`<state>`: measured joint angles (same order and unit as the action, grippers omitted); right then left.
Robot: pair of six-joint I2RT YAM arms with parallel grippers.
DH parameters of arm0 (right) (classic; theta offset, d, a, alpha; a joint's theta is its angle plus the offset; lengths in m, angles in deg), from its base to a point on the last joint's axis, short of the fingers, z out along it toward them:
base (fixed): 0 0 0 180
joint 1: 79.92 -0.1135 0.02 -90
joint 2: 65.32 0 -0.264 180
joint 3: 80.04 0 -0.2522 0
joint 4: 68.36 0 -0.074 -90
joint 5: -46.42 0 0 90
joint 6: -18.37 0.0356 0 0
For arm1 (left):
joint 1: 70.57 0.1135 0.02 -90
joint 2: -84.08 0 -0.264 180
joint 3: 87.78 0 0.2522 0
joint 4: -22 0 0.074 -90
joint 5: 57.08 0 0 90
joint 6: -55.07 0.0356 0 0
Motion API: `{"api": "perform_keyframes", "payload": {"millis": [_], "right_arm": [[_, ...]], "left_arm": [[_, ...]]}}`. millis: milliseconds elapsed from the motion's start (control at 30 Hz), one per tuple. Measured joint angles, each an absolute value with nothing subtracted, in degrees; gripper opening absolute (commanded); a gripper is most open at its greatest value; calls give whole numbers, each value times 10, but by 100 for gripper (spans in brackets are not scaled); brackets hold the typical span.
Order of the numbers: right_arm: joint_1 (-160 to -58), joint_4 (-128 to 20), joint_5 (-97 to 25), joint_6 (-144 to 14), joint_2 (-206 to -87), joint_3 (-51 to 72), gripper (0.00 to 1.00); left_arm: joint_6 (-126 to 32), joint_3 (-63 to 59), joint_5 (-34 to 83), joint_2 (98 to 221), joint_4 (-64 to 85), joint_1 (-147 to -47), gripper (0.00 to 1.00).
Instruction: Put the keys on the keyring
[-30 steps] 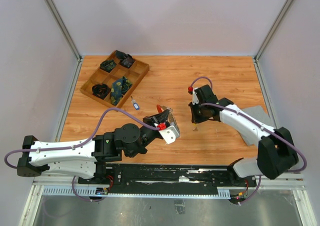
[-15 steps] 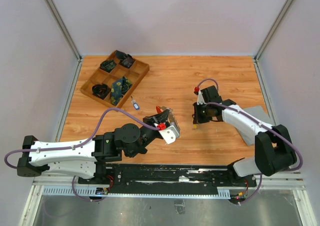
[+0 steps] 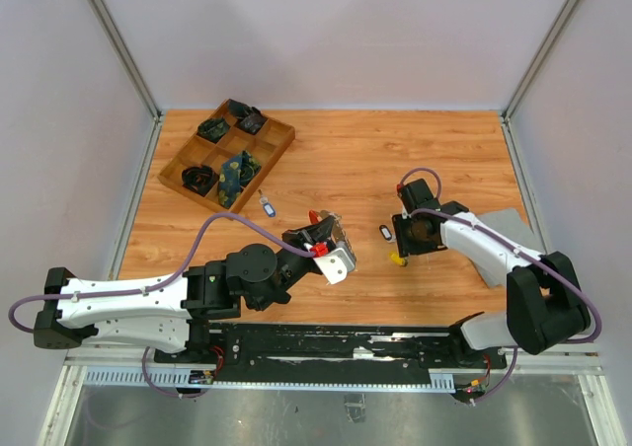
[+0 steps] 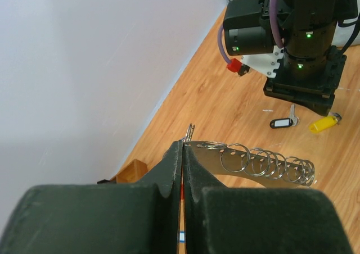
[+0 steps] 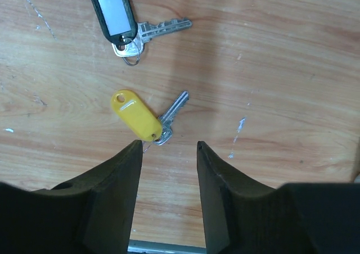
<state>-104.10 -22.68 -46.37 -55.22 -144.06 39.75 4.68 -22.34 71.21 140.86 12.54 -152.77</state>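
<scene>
Left wrist view: the left arm's fingers (image 4: 183, 151) are pressed together on the keyring (image 4: 264, 163), a shiny strip with a row of little rings. It is held up off the table (image 4: 225, 113). Farther out, the right arm's fingers (image 5: 168, 146) stand apart and hold nothing. A yellow key (image 5: 136, 116) lies on the table just past their tips. A black-tag key (image 5: 115, 12) lies a bit beyond it. Far back on the left, a blue key (image 3: 266, 206) lies near a wooden tray (image 3: 284, 128).
</scene>
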Motion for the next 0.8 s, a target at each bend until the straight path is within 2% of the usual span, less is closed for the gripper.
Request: {"api": "perform_keyframes", "payload": {"millis": [333,567,800], "right_arm": [[-1041,-223,-478,-556,-1440,379,42],[-1079,-232,-515,-441,-1404,425,44],[-1114,-239,-548,-348,-1398,454,32]], "left_arm": [[47,-223,712,1409,125,-1528,1],[47,-223,712,1409,125,-1528,1],[47,-223,712,1409,125,-1528,1]]}}
